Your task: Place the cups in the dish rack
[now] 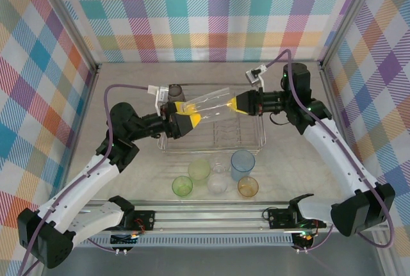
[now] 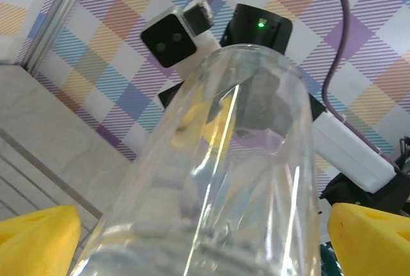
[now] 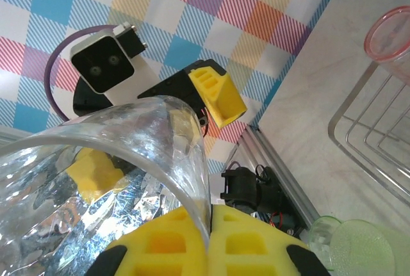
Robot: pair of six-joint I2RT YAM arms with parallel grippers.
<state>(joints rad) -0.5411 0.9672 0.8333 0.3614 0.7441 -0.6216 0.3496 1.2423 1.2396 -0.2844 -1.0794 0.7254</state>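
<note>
Currently right gripper (image 3: pixel 208 247) jaws pinching wall of clear cup (image 1: pixel 214 102) at rim, yellow pads either side. Left gripper (image 2: pixel 205 244) jaws closing around opposite end of same cup. Cup held sideways in air over dish rack (image 1: pixel 218 138). Smoky grey cup (image 1: pixel 174 91) at rack's far left corner. Green cup (image 1: pixel 182 186), paler green cup (image 1: pixel 199 170), second clear cup (image 1: pixel 218 180), blue cup (image 1: pixel 243 164), orange cup (image 1: pixel 247 187) upright on table (image 1: pixel 128 84), just beside rack's near edge.

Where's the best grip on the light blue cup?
Pinch the light blue cup at its rim from above, one finger inside: it stands upright, mouth up. The clear cup and orange cup crowd its left and near sides.
</note>
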